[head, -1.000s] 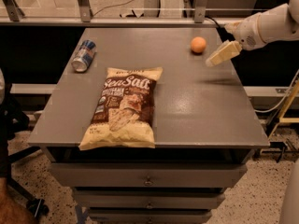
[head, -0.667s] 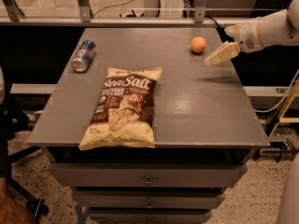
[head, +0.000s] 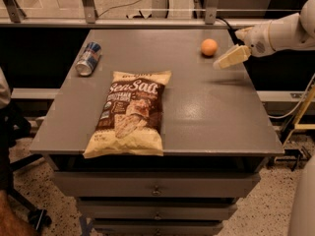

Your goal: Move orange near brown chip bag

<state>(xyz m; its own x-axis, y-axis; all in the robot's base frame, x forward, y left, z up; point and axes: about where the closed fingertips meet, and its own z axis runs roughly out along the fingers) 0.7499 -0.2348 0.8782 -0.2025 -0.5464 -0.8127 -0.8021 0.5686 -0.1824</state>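
Note:
The orange (head: 209,47) sits on the grey table (head: 197,107) at the back right. The brown chip bag (head: 130,112) lies flat near the table's front left, with "Sea Salt" lettering. My gripper (head: 227,59) reaches in from the right on a white arm and hovers just right of and slightly nearer than the orange, apart from it. It holds nothing.
A blue and silver can (head: 88,59) lies on its side at the table's back left. Drawers sit under the table front (head: 155,188). A railing (head: 147,21) runs behind the table. A cable and yellow frame stand at the right (head: 300,117).
The gripper has shifted slightly left toward the orange. The orange, bag and can have not moved.

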